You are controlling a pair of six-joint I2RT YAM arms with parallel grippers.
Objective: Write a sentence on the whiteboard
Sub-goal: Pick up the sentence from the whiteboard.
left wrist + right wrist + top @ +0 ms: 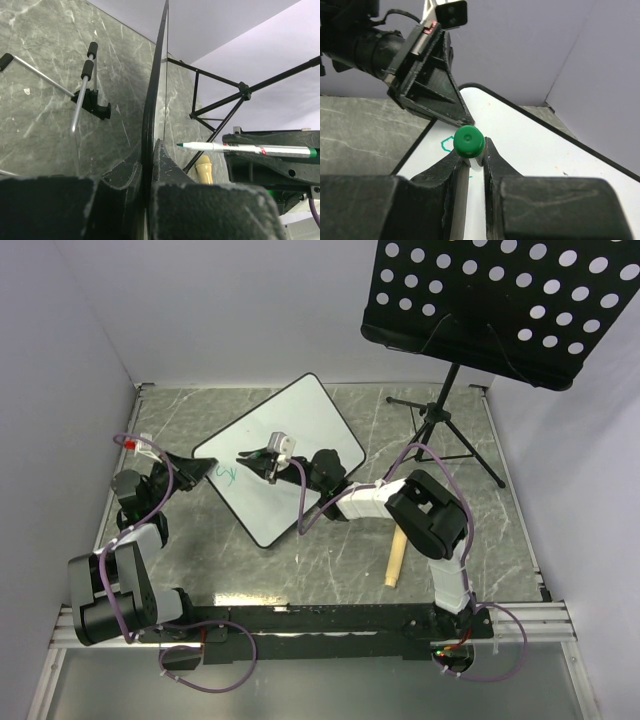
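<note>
- Whiteboard [300, 420] sits mid-counter [180, 420], turned diagonally, white face up; can't tell if it lies flat or is lifted a bit.
- Left jaws are closed tight on the board's thin black left edge, one finger on each side.
- Right jaws are closed on a marker [215, 146] with a white barrel and green end cap, gripped near the cap.
- Marker tip points toward the board's left part, close to the surface; contact can't be told.
- Green writing [225, 475]: only a short scribble near the left corner, just beside the left jaws, unreadable.
- Music stand [500, 290] stands at the back right, tripod feet on the counter.
- Wooden stick [395, 560] lies by the right arm, apart from the board.
</note>
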